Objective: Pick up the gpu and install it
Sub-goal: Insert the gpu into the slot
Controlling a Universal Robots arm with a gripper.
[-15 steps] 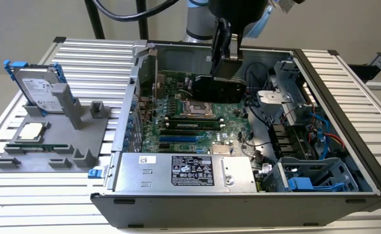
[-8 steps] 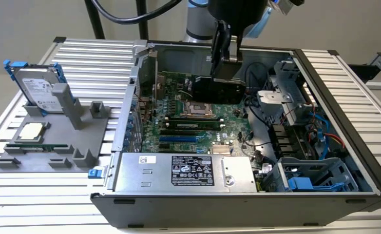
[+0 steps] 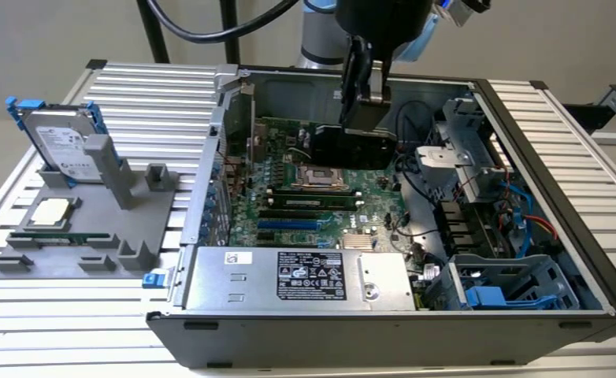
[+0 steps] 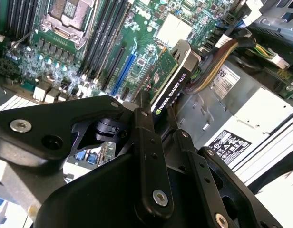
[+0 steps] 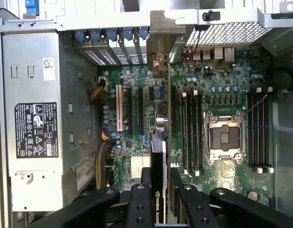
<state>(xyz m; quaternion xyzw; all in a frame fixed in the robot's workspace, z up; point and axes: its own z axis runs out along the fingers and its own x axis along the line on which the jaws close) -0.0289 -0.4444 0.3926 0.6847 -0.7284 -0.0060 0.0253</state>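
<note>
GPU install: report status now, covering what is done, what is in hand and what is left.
Done: the gpu is picked up, clamped edge-on in the gripper. In hand: the exterior view shows it held inside the open case, above the motherboard. Left: it does not look seated in a slot yet. Its silver bracket is up near the rear slot openings.
</note>
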